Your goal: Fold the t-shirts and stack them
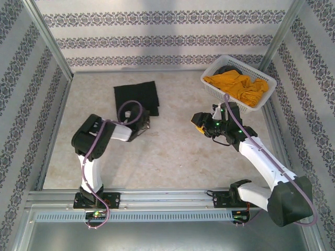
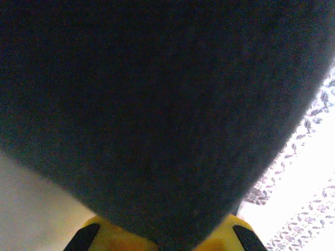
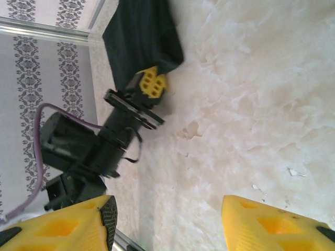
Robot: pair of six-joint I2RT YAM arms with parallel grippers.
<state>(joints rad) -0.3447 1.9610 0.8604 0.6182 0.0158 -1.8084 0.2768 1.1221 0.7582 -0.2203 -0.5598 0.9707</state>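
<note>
The table (image 1: 172,151) was a pale, marbled slab, fenced by metal rails and patterned walls. A black shirt (image 1: 136,97), folded into a rough square, lay flat on it, left of the middle and toward the far side. A white basket (image 1: 215,90) stood in the far right corner, set askew to the walls and well apart from the black shirt.

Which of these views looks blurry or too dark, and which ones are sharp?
Left wrist: the black shirt sits right against the lens, dark and out of focus, with the wallpaper blown out at the right edge. Right wrist: bright and even, sharp on the table, but the left gripper is blurred by motion. Top external: even light, soft shadows, slightly hazy.
</note>
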